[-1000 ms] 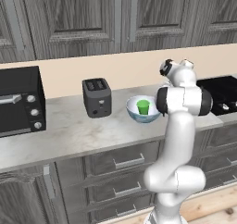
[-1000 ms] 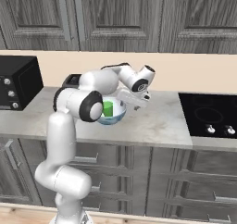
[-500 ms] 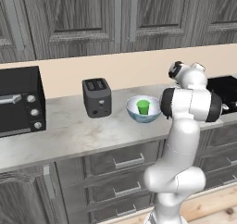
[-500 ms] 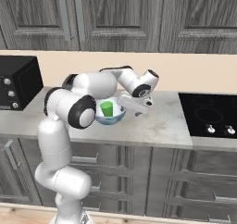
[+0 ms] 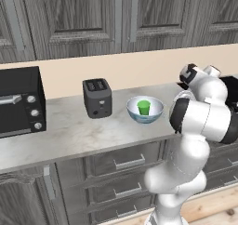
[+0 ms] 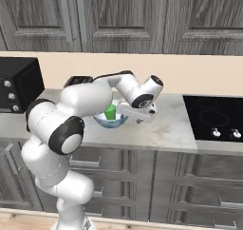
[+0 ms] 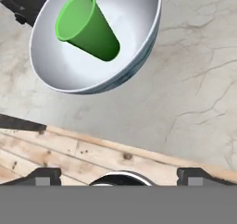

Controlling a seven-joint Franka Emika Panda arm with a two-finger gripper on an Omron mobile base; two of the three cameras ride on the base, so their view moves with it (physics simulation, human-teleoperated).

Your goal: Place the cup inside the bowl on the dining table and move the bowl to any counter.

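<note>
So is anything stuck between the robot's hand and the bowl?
No, nothing visible is in the way. The end effector is open and apart from the bowl, with only bare counter between them. The cup stands inside the bowl.

My arm is built of glossy white rounded shells joined by dark grey, nearly black joint bands. A thick curved white column forms its lower part. My hand is a pale flat block below a white wrist with a dark round cap; my finger tips are small and dark.
</note>
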